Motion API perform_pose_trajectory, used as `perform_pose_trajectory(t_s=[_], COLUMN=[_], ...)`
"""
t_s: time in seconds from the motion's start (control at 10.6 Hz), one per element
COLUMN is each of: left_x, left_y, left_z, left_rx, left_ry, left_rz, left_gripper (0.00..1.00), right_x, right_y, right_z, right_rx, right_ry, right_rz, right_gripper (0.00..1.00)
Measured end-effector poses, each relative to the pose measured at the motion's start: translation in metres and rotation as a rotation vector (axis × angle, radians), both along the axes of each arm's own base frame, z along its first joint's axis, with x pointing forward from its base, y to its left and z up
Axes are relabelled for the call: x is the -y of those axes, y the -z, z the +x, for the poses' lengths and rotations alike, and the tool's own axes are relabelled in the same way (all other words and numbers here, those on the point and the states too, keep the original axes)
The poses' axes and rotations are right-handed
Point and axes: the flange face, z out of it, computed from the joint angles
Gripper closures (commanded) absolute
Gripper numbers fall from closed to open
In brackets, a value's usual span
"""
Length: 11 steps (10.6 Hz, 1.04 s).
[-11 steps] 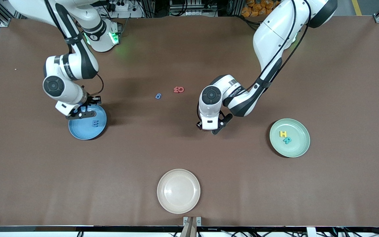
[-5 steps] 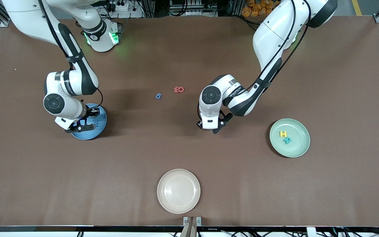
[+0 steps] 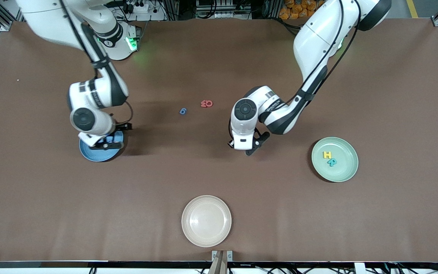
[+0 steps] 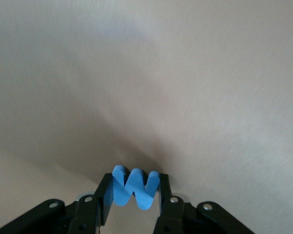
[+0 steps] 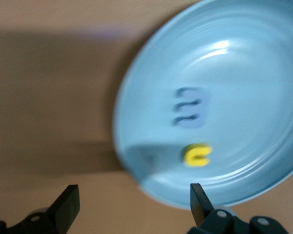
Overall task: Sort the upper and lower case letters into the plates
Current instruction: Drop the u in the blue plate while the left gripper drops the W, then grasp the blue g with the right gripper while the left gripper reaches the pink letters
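The left gripper (image 4: 135, 207) has its two black fingers (image 4: 103, 197) pressed on a blue M (image 4: 135, 187). This letter is thick and bright blue, with a zigzag shape, and it stands upright between the fingers over the bare brown table (image 3: 394, 95), about the middle of it. In the front view the gripper (image 3: 246, 146) points down and the letter is hidden under the wrist.

The right gripper (image 5: 132, 207) is wide open and holds nothing. It hangs over the blue plate (image 5: 263, 63), which lies toward the right arm's end of the table. In this plate lie a blue m (image 5: 190, 108) and, beside it, a small yellow u (image 5: 197, 154). In the front view the right gripper (image 3: 105, 142) and its wrist cover most of the blue plate (image 3: 89, 154).

The pale green plate (image 3: 346, 173) lies toward the left arm's end and holds a yellow H (image 3: 327, 155) and, touching it on the side nearer to the camera, a teal R (image 3: 332, 162). Two red letters (image 3: 206, 103), close together, and a blue g (image 3: 183, 111) lie on the table between the arms, farther from the camera than both plates. A cream-white plate (image 3: 206, 220) sits alone, nearest the camera.

The left arm comes down in a bend with its elbow low over the table. The right arm is folded, its wrist above the blue plate.
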Motion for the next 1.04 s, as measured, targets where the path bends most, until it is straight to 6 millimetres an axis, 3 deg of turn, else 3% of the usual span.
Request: perform_pose_trajectory(t_s=[0.09, 0.19, 0.38, 0.66, 0.76, 0.94, 1.04], left_x=[-0.024, -0.062, -0.149, -0.255, -0.28, -0.305, -0.312], left_y=[-0.021, -0.046, -0.081, -0.069, -0.061, -0.044, -0.037], left_z=[0.02, 0.043, 0.085, 0.113, 0.116, 0.116, 0.115], left_rx=[-0.003, -0.014, -0.046, -0.125, -0.146, -0.188, -0.207], left_ry=[0.047, 0.102, 0.2, 0.29, 0.298, 0.326, 0.348], left_rz=[0.025, 0.053, 0.082, 0.079, 0.072, 0.06, 0.053], left_gripper=[1.0, 1.0, 1.0, 1.0, 1.0, 0.98, 0.52], right_x=[-0.024, -0.049, -0.098, -0.163, -0.18, -0.191, -0.194], right_y=[-0.002, -0.006, -0.016, -0.017, -0.014, -0.003, -0.001], right_z=[-0.008, -0.016, -0.034, -0.06, -0.071, -0.088, -0.093], right_rx=[-0.011, -0.013, 0.002, 0.094, 0.142, 0.192, 0.2], right_ry=[0.034, 0.073, 0.157, 0.305, 0.359, 0.47, 0.531], right_rz=[-0.015, -0.014, 0.002, -0.001, 0.006, 0.008, 0.006], right_gripper=[0.0, 0.0, 0.0, 0.0, 0.0, 0.0, 0.02])
